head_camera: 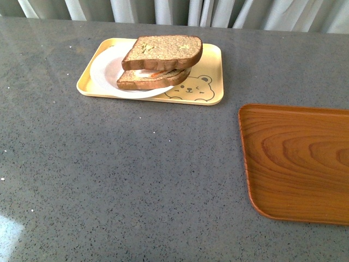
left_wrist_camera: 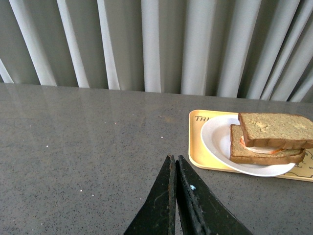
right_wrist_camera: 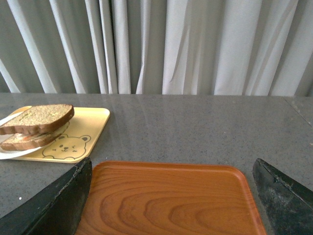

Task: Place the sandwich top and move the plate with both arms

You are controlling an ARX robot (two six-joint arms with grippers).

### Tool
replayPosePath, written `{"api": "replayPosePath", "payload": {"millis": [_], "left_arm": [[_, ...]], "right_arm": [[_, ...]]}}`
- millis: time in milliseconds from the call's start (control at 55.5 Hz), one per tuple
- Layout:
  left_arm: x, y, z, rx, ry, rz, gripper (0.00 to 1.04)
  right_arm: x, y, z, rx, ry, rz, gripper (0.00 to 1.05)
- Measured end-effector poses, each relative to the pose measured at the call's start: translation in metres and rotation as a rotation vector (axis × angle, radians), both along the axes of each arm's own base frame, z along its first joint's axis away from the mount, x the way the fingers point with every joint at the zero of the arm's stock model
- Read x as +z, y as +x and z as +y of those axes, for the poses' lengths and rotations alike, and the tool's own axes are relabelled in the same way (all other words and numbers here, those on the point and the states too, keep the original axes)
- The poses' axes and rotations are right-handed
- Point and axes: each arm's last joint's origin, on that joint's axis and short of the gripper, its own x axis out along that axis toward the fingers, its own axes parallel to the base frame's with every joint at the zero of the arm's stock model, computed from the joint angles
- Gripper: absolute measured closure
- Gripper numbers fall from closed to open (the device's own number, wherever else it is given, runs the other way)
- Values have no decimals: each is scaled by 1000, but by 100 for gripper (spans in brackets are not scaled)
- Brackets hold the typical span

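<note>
Sandwich top (head_camera: 163,50) rests on the egg slice (head_camera: 150,79), on the plate (head_camera: 106,68) in the bear tray (head_camera: 210,82) lettered "TA…". Wooden tray (head_camera: 300,164) empty. Left gripper (left_wrist_camera: 174,164) closed, empty; right gripper (right_wrist_camera: 171,169) wide open.

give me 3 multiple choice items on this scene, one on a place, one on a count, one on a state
1. The plate rests on:
A. the wood-grain tray
B. the yellow bear-print tray
C. bare table

2. How many bread slices are stacked on it?
A. one
B. two
C. three

3. The right gripper fingers are:
A. spread wide
B. pressed together
C. holding bread

Key:
1 B, the yellow tray rim surrounds the plate.
2 B, the sandwich top lies over one lower slice.
3 A, the fingers sit at opposite edges of the right wrist view, with the wood-grain tray between.
</note>
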Motion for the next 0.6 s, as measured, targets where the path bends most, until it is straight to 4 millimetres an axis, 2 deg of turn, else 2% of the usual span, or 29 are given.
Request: {"api": "replayPosePath", "payload": {"millis": [595], "left_arm": [[5, -24, 0, 0, 0, -17, 103]], "right_arm": [[0, 0, 0, 0, 0, 0, 9]]}}
